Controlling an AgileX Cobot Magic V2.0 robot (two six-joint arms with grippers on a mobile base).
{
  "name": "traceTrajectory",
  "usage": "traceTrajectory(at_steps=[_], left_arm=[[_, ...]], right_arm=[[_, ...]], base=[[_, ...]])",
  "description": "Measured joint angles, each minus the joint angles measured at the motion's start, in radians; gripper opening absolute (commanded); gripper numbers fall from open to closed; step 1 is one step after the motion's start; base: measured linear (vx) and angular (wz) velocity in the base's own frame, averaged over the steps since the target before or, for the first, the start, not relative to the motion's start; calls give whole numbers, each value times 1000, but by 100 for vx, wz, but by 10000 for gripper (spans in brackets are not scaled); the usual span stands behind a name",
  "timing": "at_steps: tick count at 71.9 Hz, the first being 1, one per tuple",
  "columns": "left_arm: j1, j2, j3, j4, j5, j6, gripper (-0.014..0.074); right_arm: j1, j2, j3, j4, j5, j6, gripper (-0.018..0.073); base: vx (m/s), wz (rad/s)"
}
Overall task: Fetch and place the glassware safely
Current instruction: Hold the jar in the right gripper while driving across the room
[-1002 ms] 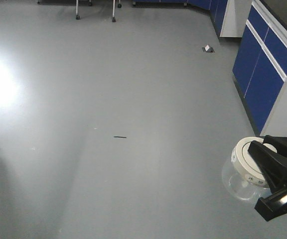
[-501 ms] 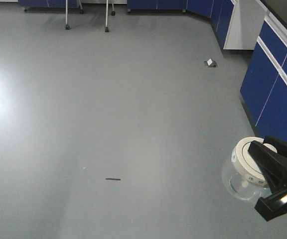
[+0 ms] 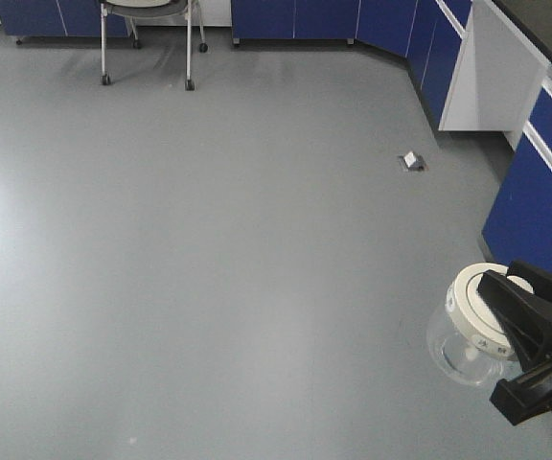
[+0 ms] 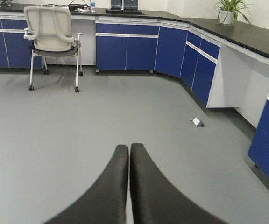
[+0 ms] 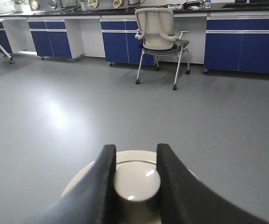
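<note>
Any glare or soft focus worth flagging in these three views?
Front view: pale glare on the floor at the left edge; the glass jar reads clearly. Left wrist view: even light, the shut left gripper a dark featureless mass. Right wrist view: a bright patch on the floor, small highlights on the jar's knob, the right gripper with fingers blurred up close.

Floor [image 3: 209,249] plain grey. Cabinets [image 4: 125,52] deep blue, white trim; counter [image 4: 251,36] black. Chair [image 4: 48,28] pale grey. Jar [image 3: 448,353] clear, lid [image 3: 468,305] cream-white with small dark marks. Jaws black.

Squat clear jar [image 3: 456,351] — cream-white lid [image 3: 468,302] on.
</note>
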Motion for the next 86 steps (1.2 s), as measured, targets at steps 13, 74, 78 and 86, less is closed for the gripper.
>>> traceTrajectory(at_steps=[13,74,78,86], left_arm=[[0,0,0,0,0,0,-7],[0,0,0,0,0,0,-7],[0,0,0,0,0,0,-7],[0,0,0,0,0,0,-7]], right_arm=[[0,0,0,0,-1,0,-1],[0,0,0,0,0,0,-1],[0,0,0,0,0,0,-1],[0,0,0,0,0,0,-1]], base=[[66,-4],[66,-3],[63,7],[61,6]])
